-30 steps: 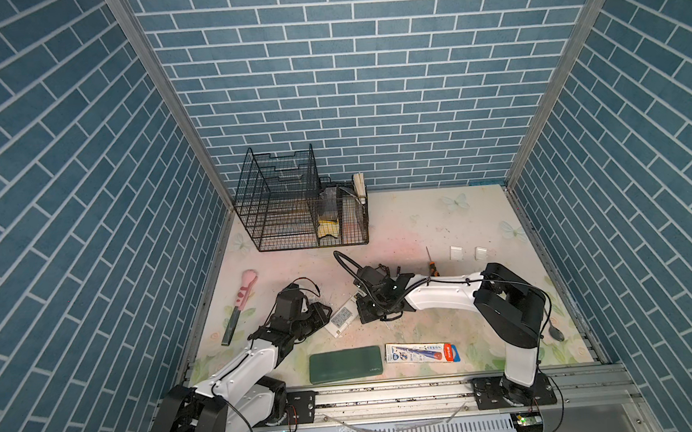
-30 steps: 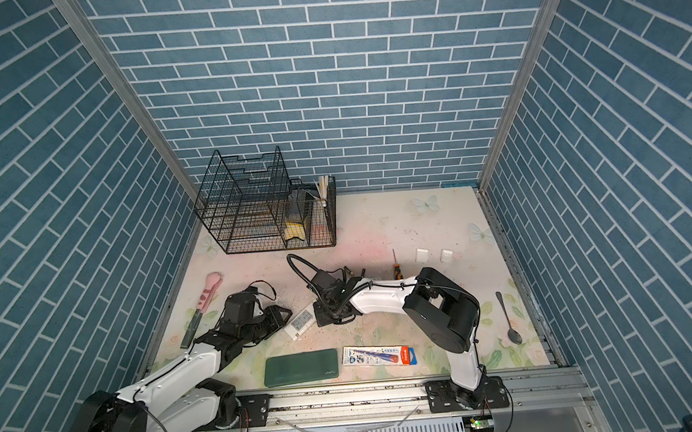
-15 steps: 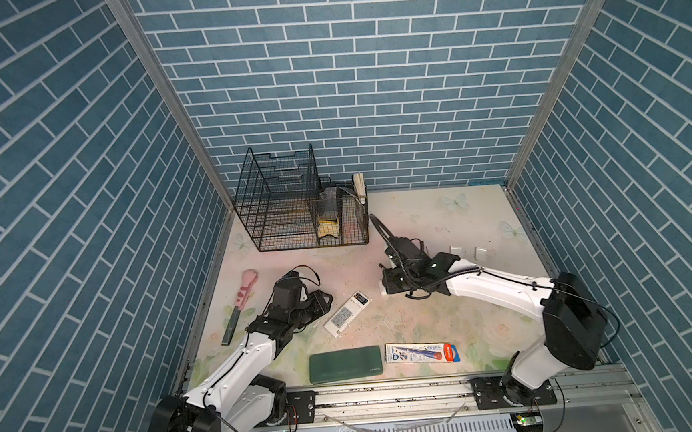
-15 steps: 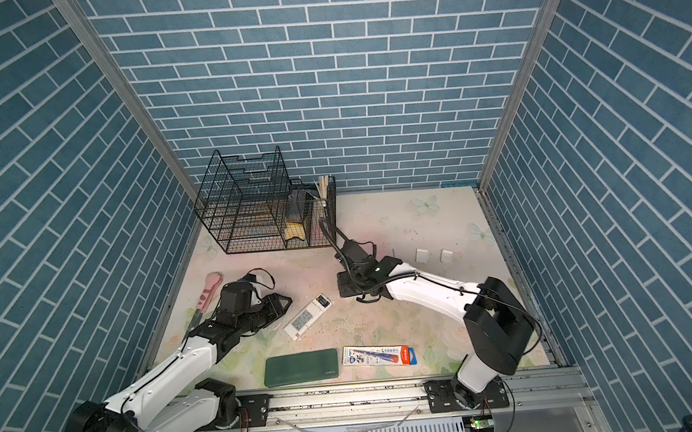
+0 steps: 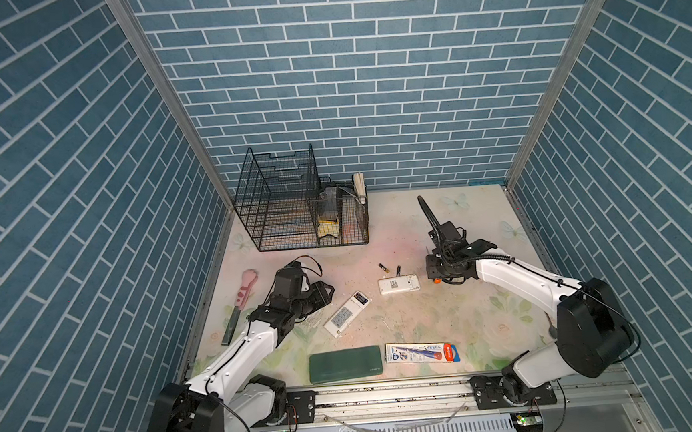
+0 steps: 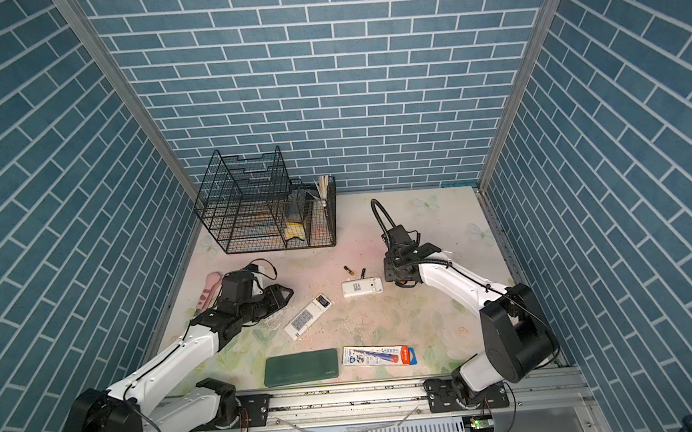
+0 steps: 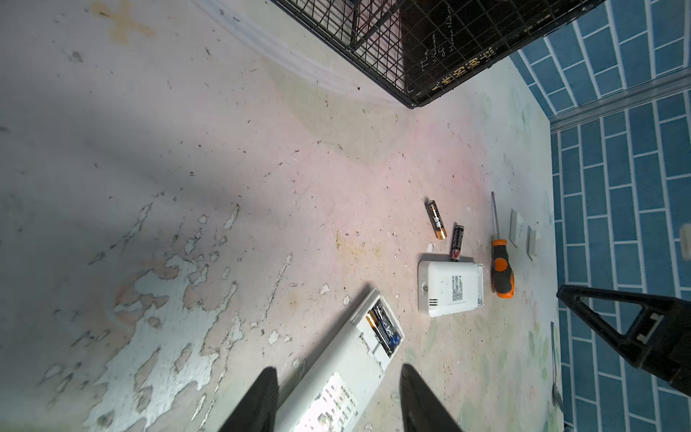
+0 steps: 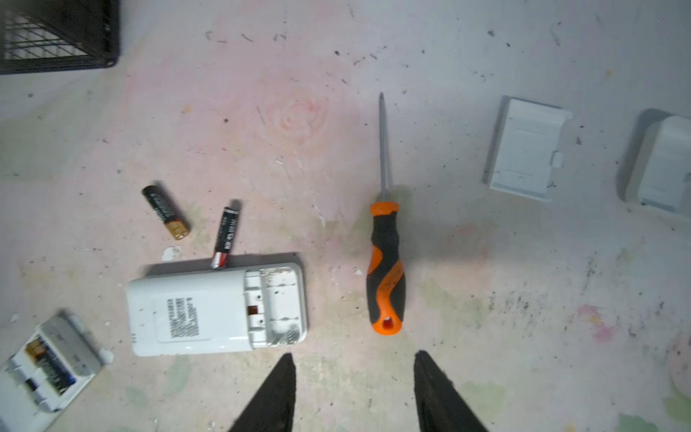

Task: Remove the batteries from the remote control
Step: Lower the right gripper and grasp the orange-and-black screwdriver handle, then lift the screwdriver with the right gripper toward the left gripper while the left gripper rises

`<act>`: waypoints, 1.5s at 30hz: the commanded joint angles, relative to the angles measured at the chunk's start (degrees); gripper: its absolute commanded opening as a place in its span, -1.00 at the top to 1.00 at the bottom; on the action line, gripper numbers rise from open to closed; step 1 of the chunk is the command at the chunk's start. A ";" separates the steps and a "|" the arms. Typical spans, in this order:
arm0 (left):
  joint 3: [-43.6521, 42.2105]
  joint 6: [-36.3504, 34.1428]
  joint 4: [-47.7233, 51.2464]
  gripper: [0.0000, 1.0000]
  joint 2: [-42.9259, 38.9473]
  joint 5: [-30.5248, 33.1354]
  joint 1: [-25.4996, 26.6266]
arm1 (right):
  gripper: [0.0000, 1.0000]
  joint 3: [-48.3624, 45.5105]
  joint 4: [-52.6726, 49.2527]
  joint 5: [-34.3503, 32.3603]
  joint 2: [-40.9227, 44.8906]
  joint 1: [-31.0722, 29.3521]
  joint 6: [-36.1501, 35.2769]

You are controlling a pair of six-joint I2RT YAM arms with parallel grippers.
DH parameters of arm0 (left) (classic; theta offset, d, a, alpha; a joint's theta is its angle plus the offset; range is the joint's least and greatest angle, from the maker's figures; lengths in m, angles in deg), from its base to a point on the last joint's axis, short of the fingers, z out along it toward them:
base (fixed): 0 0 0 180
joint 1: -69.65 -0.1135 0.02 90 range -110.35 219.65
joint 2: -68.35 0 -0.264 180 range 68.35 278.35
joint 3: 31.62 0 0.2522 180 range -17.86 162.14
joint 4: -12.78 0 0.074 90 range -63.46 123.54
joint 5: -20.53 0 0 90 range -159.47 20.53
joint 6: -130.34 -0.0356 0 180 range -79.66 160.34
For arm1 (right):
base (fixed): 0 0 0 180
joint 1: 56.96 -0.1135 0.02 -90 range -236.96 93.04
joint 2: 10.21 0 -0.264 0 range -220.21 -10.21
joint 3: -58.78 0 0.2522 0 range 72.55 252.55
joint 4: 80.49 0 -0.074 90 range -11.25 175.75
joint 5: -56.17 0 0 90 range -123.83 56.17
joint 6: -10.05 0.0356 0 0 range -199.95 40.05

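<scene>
Your right gripper [image 8: 354, 359] was over at the long remote [image 5: 347, 313] a second ago; now it has swung away to 3 o'clock of the small white remote [image 5: 399, 284], right by the orange screwdriver [image 8: 385, 269]; its fingers stand apart with nothing between them. Your left gripper [image 7: 337, 370] has pulled back a little, to 10 o'clock of the long remote; its fingers are apart too, and it holds nothing. Two loose batteries [image 7: 436, 219] lie on the table [image 5: 419, 220] at 12 o'clock of the small white remote, one touching its edge; two more batteries [image 7: 383, 329] sit in the long remote's open slot.
</scene>
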 commanded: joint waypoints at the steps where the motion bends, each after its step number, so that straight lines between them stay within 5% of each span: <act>1: 0.80 -0.93 1.51 -0.08 -0.33 0.68 -0.22 | -0.06 -1.55 0.12 1.50 -2.85 1.81 -3.66; 26: 1.62 -1.02 0.39 -0.06 3.15 -0.01 -0.26 | 0.04 -1.72 5.24 7.67 -12.62 7.31 -3.71; 45: -0.01 -0.67 -1.23 -0.05 3.28 -0.33 -0.75 | 0.51 -2.78 6.41 12.57 -12.30 8.57 -3.07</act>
